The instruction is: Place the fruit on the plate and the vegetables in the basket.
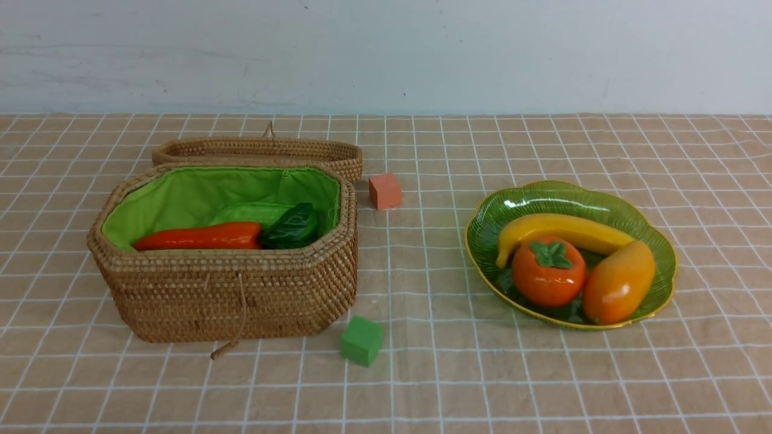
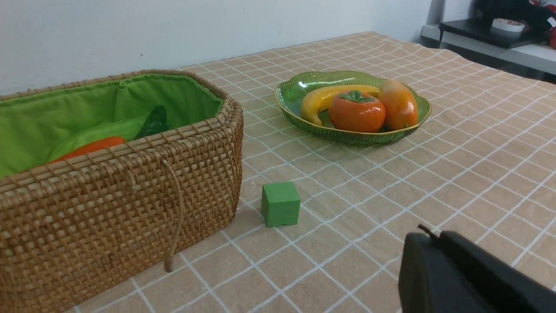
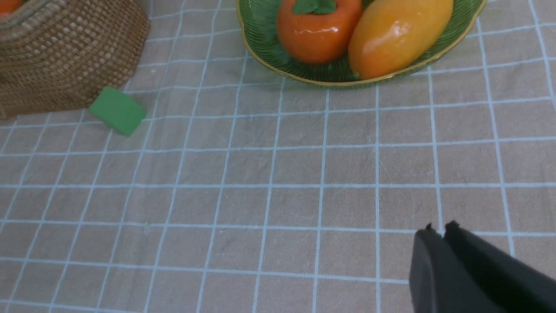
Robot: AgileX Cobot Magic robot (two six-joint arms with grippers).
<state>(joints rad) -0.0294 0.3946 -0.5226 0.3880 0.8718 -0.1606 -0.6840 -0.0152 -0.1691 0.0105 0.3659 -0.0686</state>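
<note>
The left claw (image 2: 428, 237), clenched with nothing between its black fingers, hangs well above bare checked cloth at the near side of the table (image 1: 422, 386). The right claw (image 3: 443, 232) is likewise pressed together and empty, above open cloth in front of the plate (image 1: 660, 289). Neither arm shows in the front view, leaving the whole near strip of the table open.

Outward from the left claw, a green cube (image 1: 361, 340) sits just off the basket's near right corner, apart from the wicker. The basket (image 1: 229, 295) stands on the left with its lid (image 1: 259, 150) folded back behind it; inside, against the green lining, lie the orange-red pepper (image 1: 199, 237), the light green cucumber (image 1: 250, 212) and dark green leaves (image 1: 292, 226); other contents are hidden below the rim. An orange cube (image 1: 385, 191) rests beyond the basket's far right corner.

A wide lane of cloth separates basket and plate. On the plate, the banana (image 1: 564, 232) lies behind the persimmon (image 1: 547, 272) and mango (image 1: 618, 282), which touch, the mango reaching the plate's near rim.
</note>
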